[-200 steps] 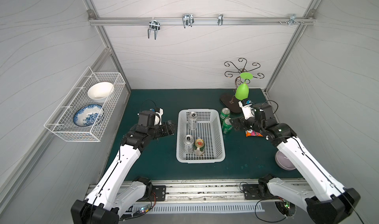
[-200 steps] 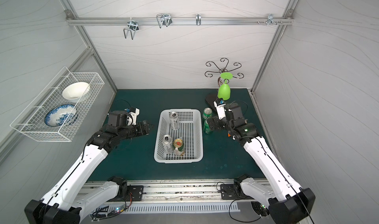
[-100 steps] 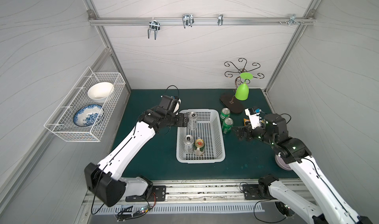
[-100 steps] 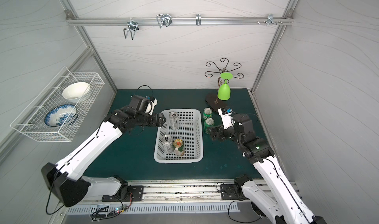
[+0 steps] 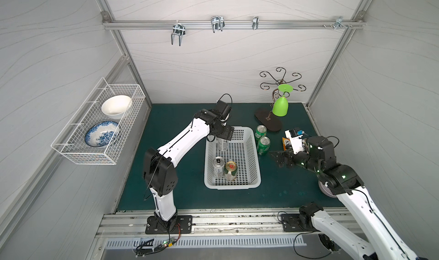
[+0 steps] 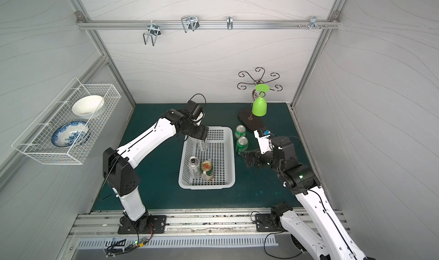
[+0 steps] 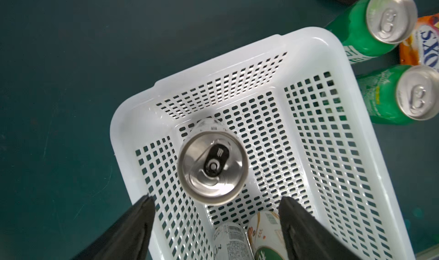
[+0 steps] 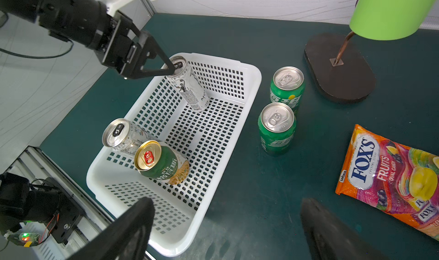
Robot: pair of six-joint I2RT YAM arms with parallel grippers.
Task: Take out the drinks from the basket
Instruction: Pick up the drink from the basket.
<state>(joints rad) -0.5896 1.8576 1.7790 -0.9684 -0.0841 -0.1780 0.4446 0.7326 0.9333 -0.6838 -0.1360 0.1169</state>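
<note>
Basket [image 5: 231, 187] sits in the middle of the bench [image 5: 285, 192], and we count three drinks inside it. At its far end stands the far silver-white can [image 7: 212, 167]. The left jaws are apart at its top, one finger on each side of the lid; we cannot tell whether they touch it. Toward the near end, the near silver-white can [image 5: 218, 167] and the gold-topped can [image 5: 231, 170] stand close together. Outside, the far green can [image 5: 260, 132] and the near green can [image 5: 263, 145] stand upright on the bench just beside the basket's right wall. The right jaws hang wide apart, holding nothing, over the bench near the near green can. We see the snack packet [image 8: 392, 175] lying flat further right.
</note>
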